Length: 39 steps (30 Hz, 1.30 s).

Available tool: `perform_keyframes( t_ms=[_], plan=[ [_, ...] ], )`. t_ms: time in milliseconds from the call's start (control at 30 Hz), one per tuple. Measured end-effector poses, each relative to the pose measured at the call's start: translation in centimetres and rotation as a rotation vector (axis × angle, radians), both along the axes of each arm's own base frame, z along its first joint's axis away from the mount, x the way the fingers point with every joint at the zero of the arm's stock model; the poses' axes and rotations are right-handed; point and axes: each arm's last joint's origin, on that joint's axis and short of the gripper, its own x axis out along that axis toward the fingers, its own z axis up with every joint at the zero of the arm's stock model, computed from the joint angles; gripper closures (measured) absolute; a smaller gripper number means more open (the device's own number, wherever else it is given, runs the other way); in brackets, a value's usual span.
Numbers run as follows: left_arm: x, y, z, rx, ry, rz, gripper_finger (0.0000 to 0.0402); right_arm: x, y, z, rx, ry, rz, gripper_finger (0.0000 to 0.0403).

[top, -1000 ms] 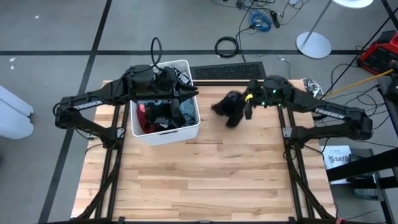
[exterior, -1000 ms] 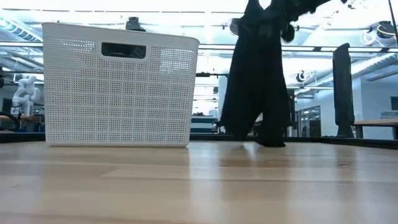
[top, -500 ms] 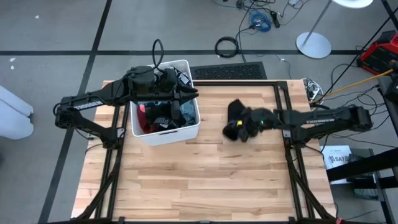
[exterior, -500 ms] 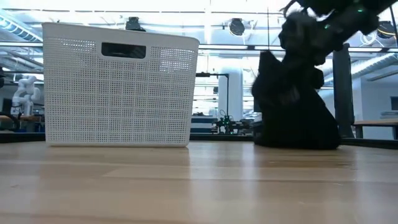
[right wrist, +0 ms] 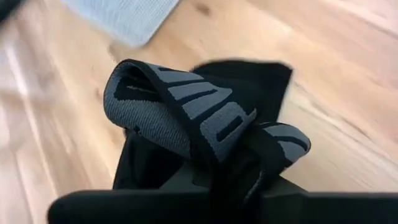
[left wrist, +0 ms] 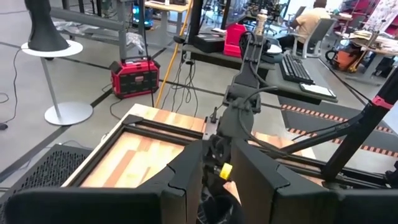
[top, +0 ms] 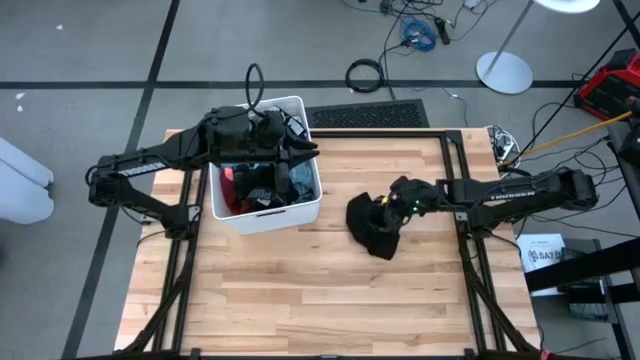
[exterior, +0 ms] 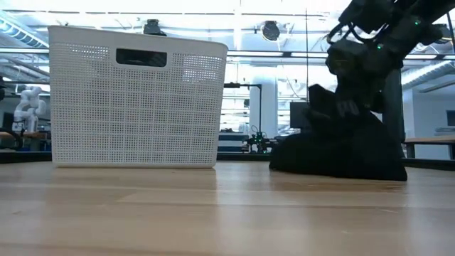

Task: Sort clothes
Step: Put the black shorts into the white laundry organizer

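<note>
My left claw [top: 300, 152] hovers over the white bin [top: 300, 212] at table's far left, fingers part open, nothing in them. Bin holds rest of the clothes [top: 250, 185], red, black, blue bits showing. Right of bin, black garment [top: 370, 222] w/ grey waistband lies bunched on the table [top: 300, 290]. My right claw [top: 392, 210] is low at the garment's right edge, clamped on the fabric.

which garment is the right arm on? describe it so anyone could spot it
On the wooden table, right of the white bin, a black garment lies heaped under the right gripper. It is the only garment outside the bin, with a grey-patterned waistband.
</note>
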Motion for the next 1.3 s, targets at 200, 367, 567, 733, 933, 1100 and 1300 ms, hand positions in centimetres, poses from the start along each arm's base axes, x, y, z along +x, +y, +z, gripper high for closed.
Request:
perform_keyframes(
  t_ms=[200,367,567,733,933,1100,1300],
  plan=[
    [0.0,0.0,0.1,0.002,-0.013,0.0,0.0307,0.3,0.3,-0.7,0.023,0.048,0.159,0.037],
    [0.0,0.0,0.2,0.003,-0.023,0.001,0.0307,0.6,0.4,-1.4,0.034,0.089,0.222,0.0333],
    [0.0,0.0,0.2,0.003,-0.023,0.001,0.0307,0.7,0.4,-1.6,0.035,0.097,0.224,0.0249],
    [0.0,0.0,0.2,0.004,-0.022,0.001,0.0307,1.0,0.4,-1.2,0.017,0.058,0.238,0.0184],
    [0.0,0.0,0.2,0.012,-0.021,0.0,0.0307,2.1,0.1,1.6,-0.078,0.008,0.274,0.0151],
    [0.0,0.0,0.2,0.031,-0.018,-0.004,0.0307,2.4,-0.2,3.2,-0.048,0.052,0.21,0.015],
    [0.0,-0.1,0.2,0.031,-0.015,-0.03,0.0307,2.7,0.4,5.8,-0.139,0.088,0.037,0.015]
  ],
)
